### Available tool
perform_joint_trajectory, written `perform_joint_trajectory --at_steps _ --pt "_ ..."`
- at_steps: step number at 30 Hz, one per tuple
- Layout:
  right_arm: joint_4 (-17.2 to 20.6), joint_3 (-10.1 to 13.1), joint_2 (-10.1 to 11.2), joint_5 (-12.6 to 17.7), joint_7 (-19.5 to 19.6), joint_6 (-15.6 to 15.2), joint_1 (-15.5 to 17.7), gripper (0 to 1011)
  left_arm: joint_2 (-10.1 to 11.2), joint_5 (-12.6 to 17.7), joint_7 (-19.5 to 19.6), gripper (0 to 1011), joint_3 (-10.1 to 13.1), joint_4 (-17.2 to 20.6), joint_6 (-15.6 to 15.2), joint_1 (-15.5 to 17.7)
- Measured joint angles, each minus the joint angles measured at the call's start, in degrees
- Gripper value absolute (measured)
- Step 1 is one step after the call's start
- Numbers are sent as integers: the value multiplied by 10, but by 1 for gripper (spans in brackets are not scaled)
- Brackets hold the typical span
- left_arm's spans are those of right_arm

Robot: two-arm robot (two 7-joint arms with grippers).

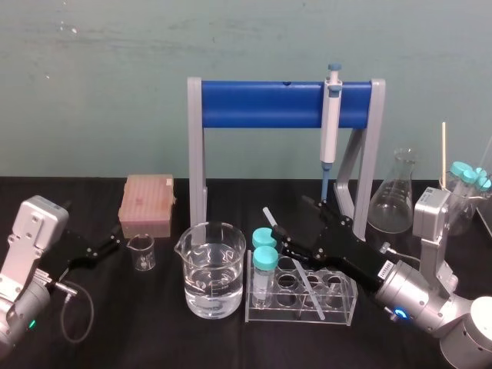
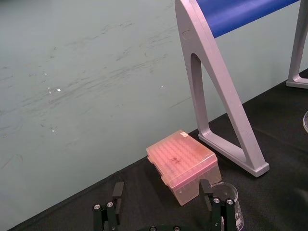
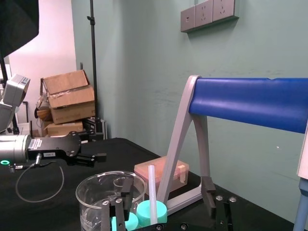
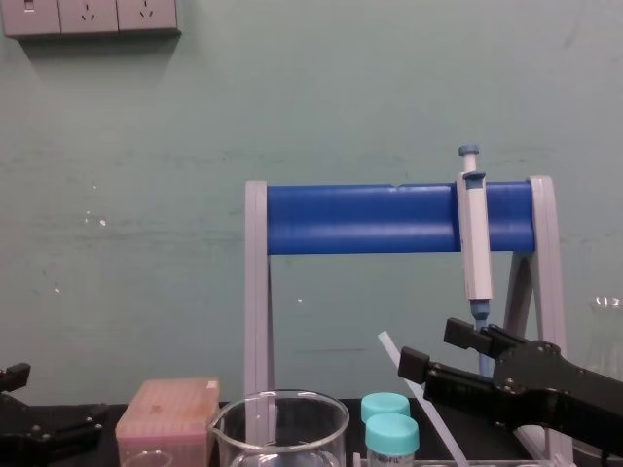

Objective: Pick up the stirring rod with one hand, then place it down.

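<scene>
The right gripper [image 1: 290, 215] reaches in from the right over a clear tube rack [image 1: 338, 304] at the centre of the black tabletop [image 1: 154, 338], its jaws spread wide. The stirring rod [image 1: 307, 283] stands tilted between them, its lower end on the rack and its upper end leaning left and far. In the right wrist view the rod [image 3: 152, 192] rises between the two jaws of the gripper [image 3: 167, 187], closer to one than the other; I cannot tell whether it touches that jaw. The chest view shows the rod [image 4: 387, 342] slanting past the left-hand jaw of the gripper [image 4: 428, 347].

Two teal-capped tubes [image 1: 264, 257] stand at the rack's left end, with a large beaker [image 1: 214, 269] of clear liquid just to their left. Behind them is a stand with a blue bar [image 1: 269, 104], from which a pipette [image 1: 331, 115] hangs. A flask [image 1: 393, 196] sits at the far right.

The left gripper [image 1: 108, 247] hovers low at the left, jaws apart and empty, just beside a small beaker [image 1: 141, 252] and near a pink tip box [image 1: 146, 201]. Its wrist view has the gripper [image 2: 161, 185] facing the box.
</scene>
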State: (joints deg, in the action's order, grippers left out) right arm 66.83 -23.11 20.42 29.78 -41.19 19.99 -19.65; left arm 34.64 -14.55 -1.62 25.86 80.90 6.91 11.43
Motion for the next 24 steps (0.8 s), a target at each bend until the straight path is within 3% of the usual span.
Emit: perform_joint_trajectory --at_steps 5,10,14,17,21,24 --pt "5 3 1 -1 5 -5 1 1003 0 0 0 1000 0 0 0 0" --pt "28 24 4 -4 47 -17 7 1003 0 0 0 1000 0 0 0 0" --pt "56 56 2 -32 143 -37 23 1003 0 0 0 1000 0 0 0 0" --pt "75 85 -5 -73 259 -80 42 1003 0 0 0 1000 0 0 0 0" --pt "77 106 -13 -102 337 -120 56 1003 0 0 0 1000 0 0 0 0" --pt "71 117 -20 -107 366 -146 63 1003 0 0 0 1000 0 0 0 0"
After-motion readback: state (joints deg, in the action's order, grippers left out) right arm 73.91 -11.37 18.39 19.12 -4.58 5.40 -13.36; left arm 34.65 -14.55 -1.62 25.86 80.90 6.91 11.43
